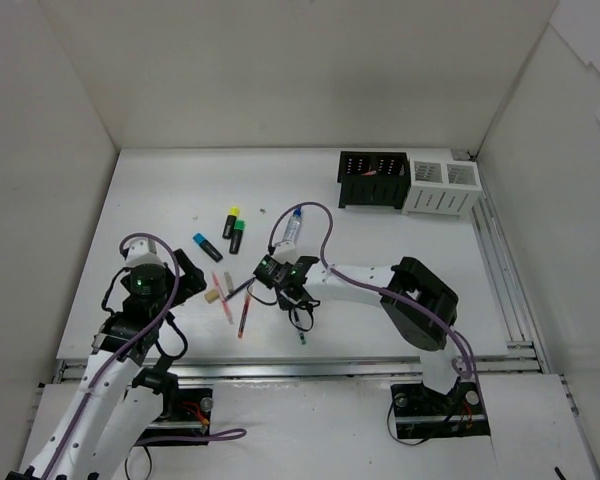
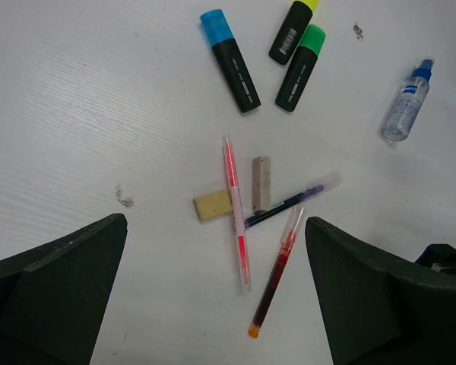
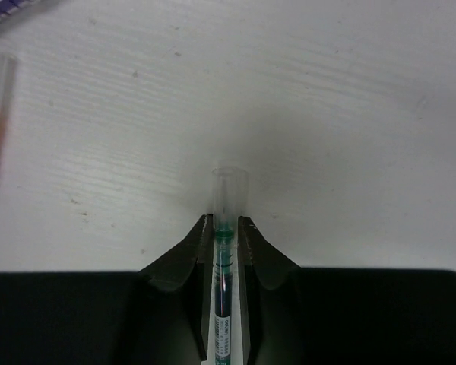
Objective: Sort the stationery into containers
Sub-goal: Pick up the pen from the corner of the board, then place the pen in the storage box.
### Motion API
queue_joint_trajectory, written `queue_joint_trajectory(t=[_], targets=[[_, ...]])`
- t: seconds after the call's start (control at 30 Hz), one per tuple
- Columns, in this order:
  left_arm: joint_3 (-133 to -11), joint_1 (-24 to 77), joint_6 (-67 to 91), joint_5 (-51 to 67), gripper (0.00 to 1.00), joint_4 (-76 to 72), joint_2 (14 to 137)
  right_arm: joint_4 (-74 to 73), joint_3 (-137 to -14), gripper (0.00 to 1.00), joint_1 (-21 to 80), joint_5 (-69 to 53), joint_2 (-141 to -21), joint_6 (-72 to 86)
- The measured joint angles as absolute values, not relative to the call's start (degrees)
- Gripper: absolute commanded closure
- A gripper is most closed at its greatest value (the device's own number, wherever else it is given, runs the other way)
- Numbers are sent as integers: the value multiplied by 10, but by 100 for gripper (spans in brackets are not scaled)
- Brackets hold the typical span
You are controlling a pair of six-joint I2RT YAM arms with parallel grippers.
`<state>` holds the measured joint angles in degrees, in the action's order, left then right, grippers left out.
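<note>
My right gripper [image 3: 226, 228] is shut on a thin green pen [image 3: 225, 266], its clear cap sticking out past the fingertips, low over the table. In the top view this gripper [image 1: 292, 290] sits mid-table. My left gripper [image 2: 220, 304] stands open above the loose stationery: a pink-red pen [image 2: 236, 220], an orange-tipped red pen [image 2: 277, 277], a dark pen [image 2: 285, 205], a yellow eraser [image 2: 213, 205] and a tan eraser [image 2: 261, 182]. Beyond lie blue-capped [image 2: 229, 61], green-capped [image 2: 300, 68] and yellow-capped [image 2: 292, 30] highlighters and a clear bottle [image 2: 405, 103]. The black organiser [image 1: 373, 180] and two white bins [image 1: 430, 187] [image 1: 458, 190] stand far right.
White walls enclose the table on three sides. A metal rail [image 1: 500, 260] runs along the right edge and another along the near edge. The right arm's black elbow [image 1: 420, 300] rises to the right of the pens.
</note>
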<state>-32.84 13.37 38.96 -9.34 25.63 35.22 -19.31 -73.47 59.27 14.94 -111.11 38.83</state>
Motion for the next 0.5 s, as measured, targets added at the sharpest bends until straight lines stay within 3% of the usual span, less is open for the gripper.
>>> queue_joint_trajectory(t=[0.27,0.5], targets=[[-329,134,331,11,1,220,387,-177,-740,99,531,206,-1040,305],[-328,152,289,82,1,190,434,120,-718,98,362,224,-932,115]])
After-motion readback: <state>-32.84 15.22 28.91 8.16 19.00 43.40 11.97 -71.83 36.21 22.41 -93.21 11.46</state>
